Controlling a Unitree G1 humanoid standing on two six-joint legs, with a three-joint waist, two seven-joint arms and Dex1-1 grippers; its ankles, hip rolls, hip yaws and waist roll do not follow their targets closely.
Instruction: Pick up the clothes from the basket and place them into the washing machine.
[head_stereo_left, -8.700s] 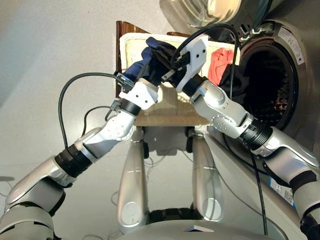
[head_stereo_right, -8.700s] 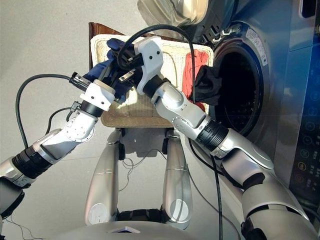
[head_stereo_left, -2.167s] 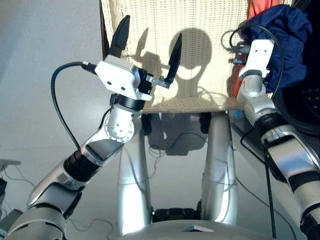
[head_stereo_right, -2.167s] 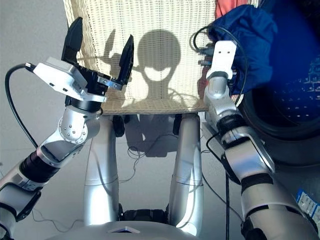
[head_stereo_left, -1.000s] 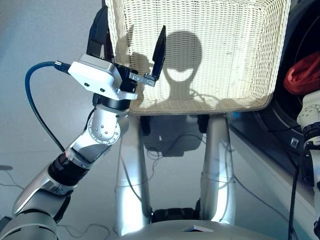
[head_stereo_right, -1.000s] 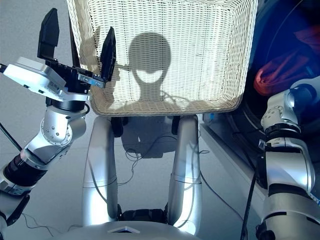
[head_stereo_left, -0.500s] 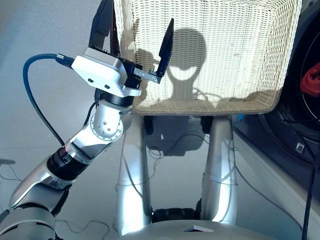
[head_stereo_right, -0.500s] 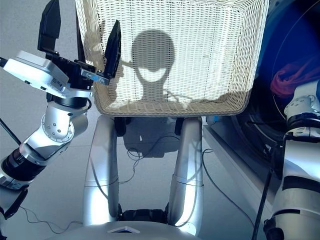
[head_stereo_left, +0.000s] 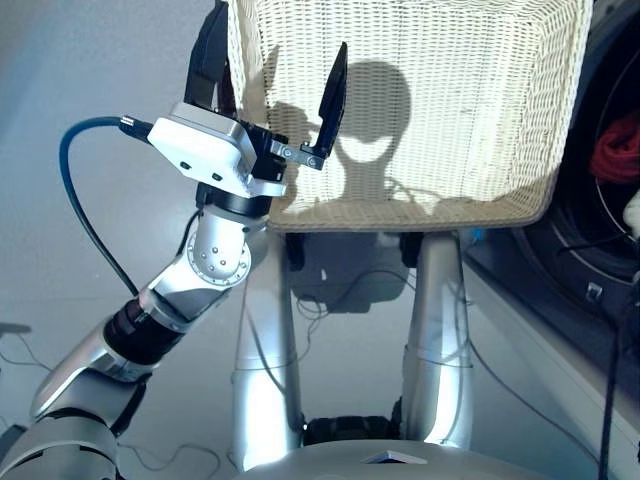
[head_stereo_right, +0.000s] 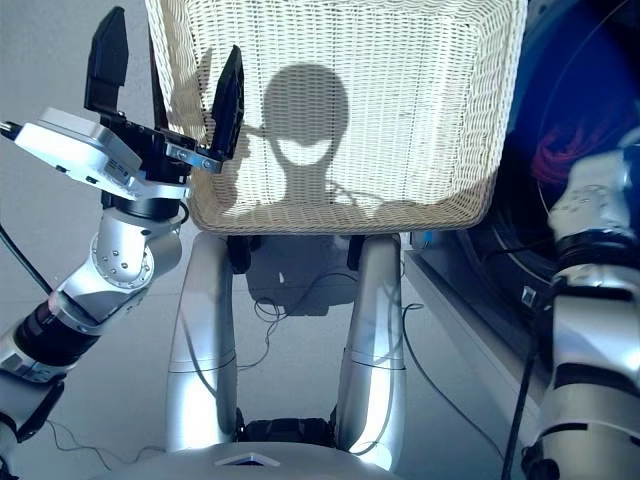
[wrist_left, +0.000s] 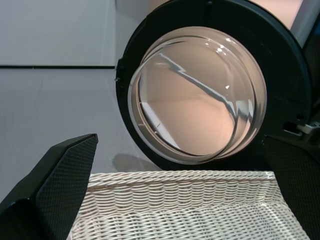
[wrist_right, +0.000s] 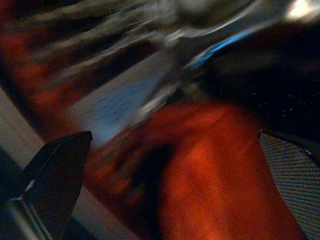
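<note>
Left gripper (head_stereo_left: 268, 70) raised, fingers spread, beside basket (head_stereo_left: 420, 205); right gripper (wrist_right: 170, 185) splayed over red-orange garment (wrist_right: 210, 165)

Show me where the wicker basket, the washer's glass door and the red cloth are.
basket (head_stereo_left: 450, 110): left eye view, woven floor.
glass door (wrist_left: 197, 95): left wrist view, middle of the pane.
red cloth (wrist_right: 220, 165): right wrist view, its middle.

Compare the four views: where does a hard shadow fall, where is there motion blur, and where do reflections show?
Eye views: a hard-edged shadow falls across the basket floor, beside the left gripper. Left wrist view: sharp, with streaked reflections on the glass porthole door. Right wrist view: heavily smeared by motion blur; only red-orange cloth reads clearly.
</note>
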